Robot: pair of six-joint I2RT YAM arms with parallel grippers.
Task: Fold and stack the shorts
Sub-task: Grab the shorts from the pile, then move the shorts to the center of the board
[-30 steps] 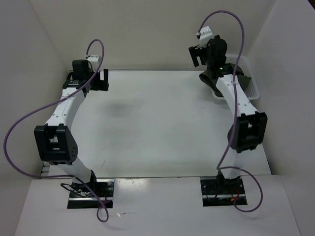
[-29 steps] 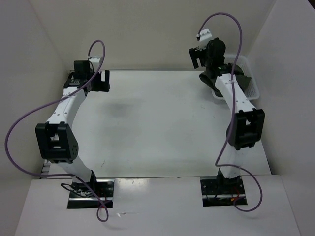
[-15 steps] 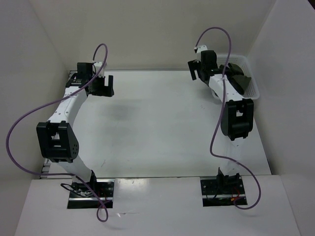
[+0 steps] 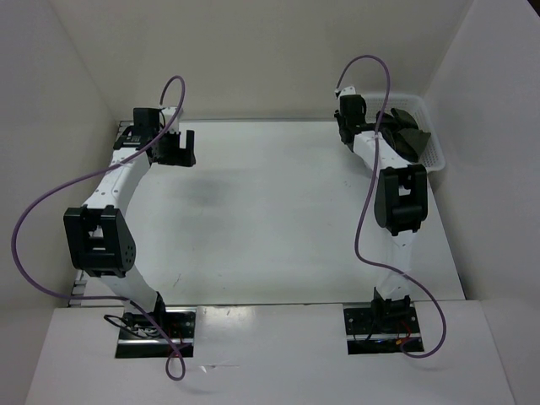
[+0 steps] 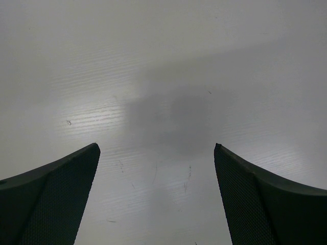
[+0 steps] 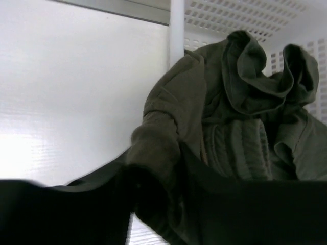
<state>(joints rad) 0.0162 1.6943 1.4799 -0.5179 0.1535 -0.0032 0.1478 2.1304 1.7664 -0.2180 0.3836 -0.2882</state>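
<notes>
The dark olive-green shorts (image 4: 407,128) lie crumpled in the white mesh basket (image 4: 435,157) at the back right. In the right wrist view the shorts (image 6: 230,117) spill over the basket's rim (image 6: 176,30). A fold of the cloth sits pinched between the two dark fingers of my right gripper (image 6: 171,178), which is shut on it. Seen from above, the right gripper (image 4: 354,131) is at the basket's left edge. My left gripper (image 4: 181,148) hovers at the back left, and the left gripper (image 5: 156,148) is open over bare table with nothing between its fingers.
White walls enclose the table on the left, back and right. The basket stands against the right wall. Purple cables loop above both arms. The right arm's elbow (image 4: 400,199) stands over the table's right side.
The right arm folded inward and its gripper came down to the basket's left rim, closing from wide open onto a fold of the shorts. The left gripper shifted slightly right.
</notes>
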